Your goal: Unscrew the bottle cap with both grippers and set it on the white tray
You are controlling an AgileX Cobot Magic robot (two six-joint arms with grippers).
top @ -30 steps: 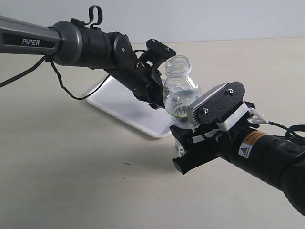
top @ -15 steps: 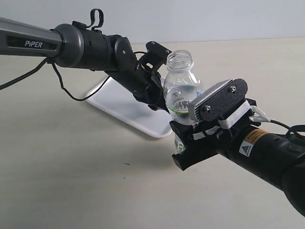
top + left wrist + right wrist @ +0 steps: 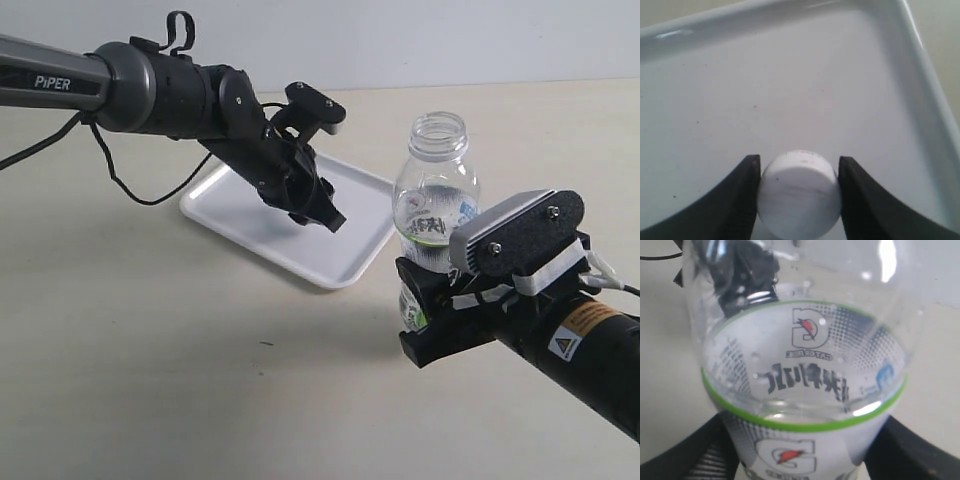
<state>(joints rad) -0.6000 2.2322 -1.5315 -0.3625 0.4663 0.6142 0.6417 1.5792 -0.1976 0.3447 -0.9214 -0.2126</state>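
My left gripper (image 3: 325,208), jaws pinching the bottle cap (image 3: 799,196) over the white tray (image 3: 790,75), my right gripper (image 3: 435,290), jaws gripping the bottle (image 3: 432,195)

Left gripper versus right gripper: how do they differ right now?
The left gripper pinches the bottle cap; the right gripper clamps the bottle at its label. The left gripper is over the white tray; the right gripper is off to its side. The left gripper has pointed all-black fingers; the right gripper has the same kind. Both are shut on a load.
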